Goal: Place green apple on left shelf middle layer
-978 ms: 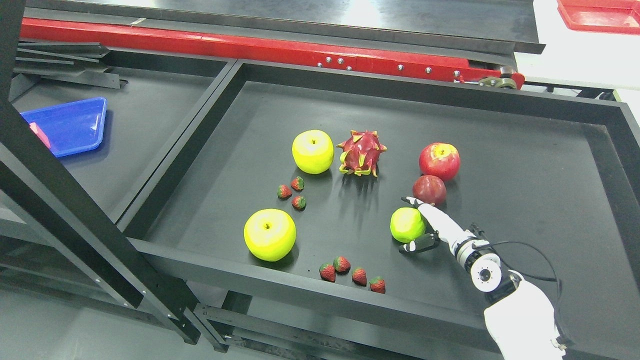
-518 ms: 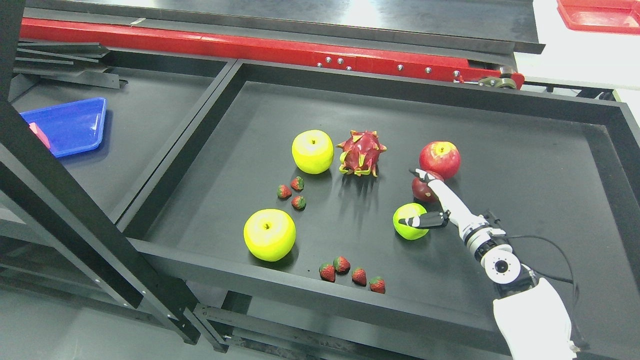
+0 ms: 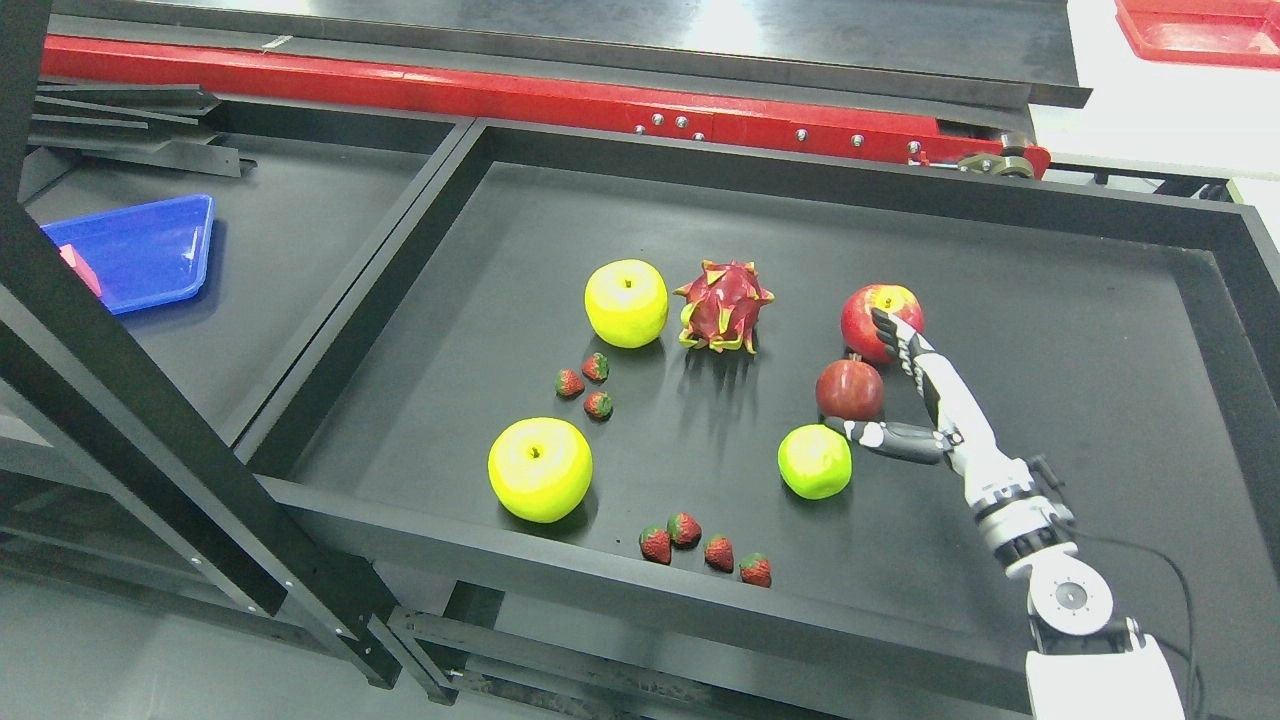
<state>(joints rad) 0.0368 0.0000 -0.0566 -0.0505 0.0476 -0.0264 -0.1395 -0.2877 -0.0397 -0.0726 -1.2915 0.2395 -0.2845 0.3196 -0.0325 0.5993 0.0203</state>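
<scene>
The small green apple [image 3: 815, 461] lies on the black shelf tray [image 3: 1080, 330], toward its front edge. My right hand [image 3: 866, 384] hovers up and to the right of it, open, with nothing in it. Its thumb [image 3: 880, 434] points left just past the apple's upper right side, and I cannot tell whether they touch. The other fingers [image 3: 900, 340] stretch up in front of a red apple [image 3: 865, 312]. A dark red apple [image 3: 849, 390] sits between the thumb and those fingers. My left hand does not show.
Two larger yellow-green apples [image 3: 626, 303] [image 3: 540, 469], a dragon fruit [image 3: 723, 306] and strawberries [image 3: 585, 385] [image 3: 705, 552] share the tray. A blue tray [image 3: 135, 250] lies on the left shelf. A black slanted post [image 3: 130, 400] crosses the left foreground.
My right hand has let go of the green apple and moved up and to the right. The apple stays on the tray, shifted slightly.
</scene>
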